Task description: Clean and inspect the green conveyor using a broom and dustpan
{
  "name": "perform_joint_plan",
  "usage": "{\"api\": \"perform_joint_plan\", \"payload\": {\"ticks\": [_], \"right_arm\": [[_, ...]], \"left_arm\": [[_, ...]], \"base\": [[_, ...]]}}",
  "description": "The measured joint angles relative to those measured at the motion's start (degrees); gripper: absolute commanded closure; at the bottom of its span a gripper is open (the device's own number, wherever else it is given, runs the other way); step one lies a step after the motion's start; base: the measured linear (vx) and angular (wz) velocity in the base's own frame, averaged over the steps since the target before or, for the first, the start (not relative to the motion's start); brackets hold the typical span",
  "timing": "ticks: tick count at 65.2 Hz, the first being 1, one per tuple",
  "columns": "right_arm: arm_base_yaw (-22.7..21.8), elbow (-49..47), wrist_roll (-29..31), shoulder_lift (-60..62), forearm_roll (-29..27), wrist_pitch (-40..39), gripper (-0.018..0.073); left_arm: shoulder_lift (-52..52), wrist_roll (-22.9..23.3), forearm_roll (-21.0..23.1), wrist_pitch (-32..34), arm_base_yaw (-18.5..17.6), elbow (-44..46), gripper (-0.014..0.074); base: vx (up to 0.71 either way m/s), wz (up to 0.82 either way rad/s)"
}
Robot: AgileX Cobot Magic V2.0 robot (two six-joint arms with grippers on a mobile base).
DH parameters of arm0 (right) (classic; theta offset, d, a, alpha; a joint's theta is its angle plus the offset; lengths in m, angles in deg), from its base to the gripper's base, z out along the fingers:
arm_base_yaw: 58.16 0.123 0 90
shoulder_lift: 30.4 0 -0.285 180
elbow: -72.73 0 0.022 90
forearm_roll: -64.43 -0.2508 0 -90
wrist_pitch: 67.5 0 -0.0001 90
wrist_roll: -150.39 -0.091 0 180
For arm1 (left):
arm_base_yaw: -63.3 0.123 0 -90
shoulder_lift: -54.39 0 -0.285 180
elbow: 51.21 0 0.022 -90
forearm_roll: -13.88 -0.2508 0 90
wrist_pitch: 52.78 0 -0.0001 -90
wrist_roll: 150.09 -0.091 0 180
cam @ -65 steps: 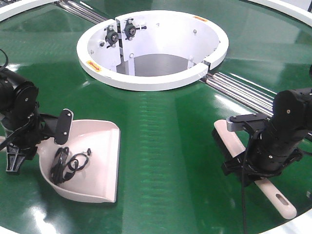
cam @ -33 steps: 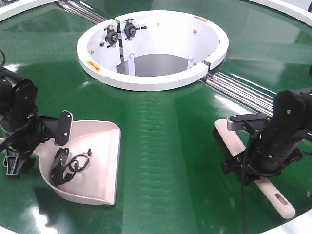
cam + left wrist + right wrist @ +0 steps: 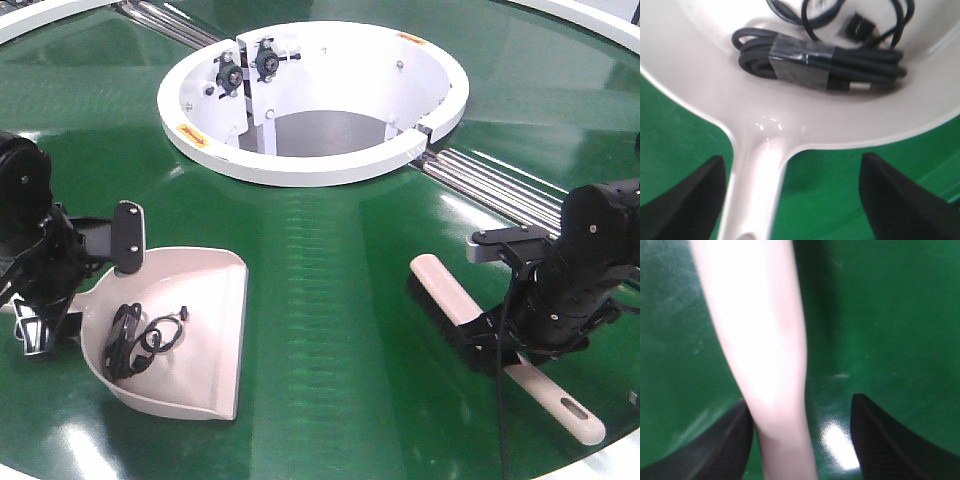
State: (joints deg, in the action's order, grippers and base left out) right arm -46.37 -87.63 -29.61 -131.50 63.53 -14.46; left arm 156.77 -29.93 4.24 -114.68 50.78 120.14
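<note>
Right hand (image 3: 799, 400): apart, straddling the broom (image 3: 755, 340) handle just behind the bristles, not clamped. The handle sits against one finger (image 3: 715, 450), with a green gap to the other. That wrist view is blurred, so contact there is a guess. The broom lies flat on the conveyor (image 3: 330, 300), bristle end roughly toward the hub (image 3: 310, 170) and near the rollers (image 3: 500, 185), slotted end toward the outer edge.

Left hand (image 3: 790, 161): also apart, one finger either side of the dustpan (image 3: 700, 75) handle, no clamp. The handle is close by one finger, with a wide gap to the other. The dustpan sits on the conveyor well apart from the broom, lip facing it. Inside it: a taped cable bundle (image 3: 820, 62) plus a loose wire (image 3: 860, 26), at the back by the handle root.

Risks, my read:
- Both handles are off-centre in my hands. If I close as-is, one finger lands first and shoves the handle sideways. The conveyor is glossy, so broom or dustpan will likely skid or yaw instead of seating.
- The dustpan has no front wall. Lift it lip-down and the cables slide back out.
- The loose wire could catch the bristles on a sweep into the dustpan.
- The broom head is long. With a weak clamp it may pivot in my grip.
</note>
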Motion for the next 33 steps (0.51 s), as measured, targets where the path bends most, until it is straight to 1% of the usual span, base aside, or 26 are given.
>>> {"api": "perform_joint_plan", "payload": {"ticks": [8,14,25,31,33], "right_arm": [[0.0,-1.1,0.0,1.9,0.2,0.0,0.0112],[0.0,-2.5,0.0,4.5,0.4,0.0,0.0112],[0.0,-5.2,1.1,10.1,0.4,-0.3,0.0112],[0.0,-5.6,1.3,13.9,0.4,-2.2,0.0112],[0.0,-5.6,1.3,15.2,0.4,-3.1,0.0113]], "left_arm": [[-1.4,5.6,1.8,-0.1,0.0,0.0,0.0109],[-2.3,8.8,3.5,-0.1,0.0,0.0,0.0118],[-4.4,12.2,7.8,0.6,0.0,0.0,0.0136],[-5.5,14.7,9.6,0.9,0.0,0.0,0.0150],[-6.0,15.8,9.6,1.1,0.0,0.0,0.0154]], "base": [[0.00,0.00],[0.00,0.00],[0.00,0.00],[0.00,0.00],[0.00,0.00]]}}
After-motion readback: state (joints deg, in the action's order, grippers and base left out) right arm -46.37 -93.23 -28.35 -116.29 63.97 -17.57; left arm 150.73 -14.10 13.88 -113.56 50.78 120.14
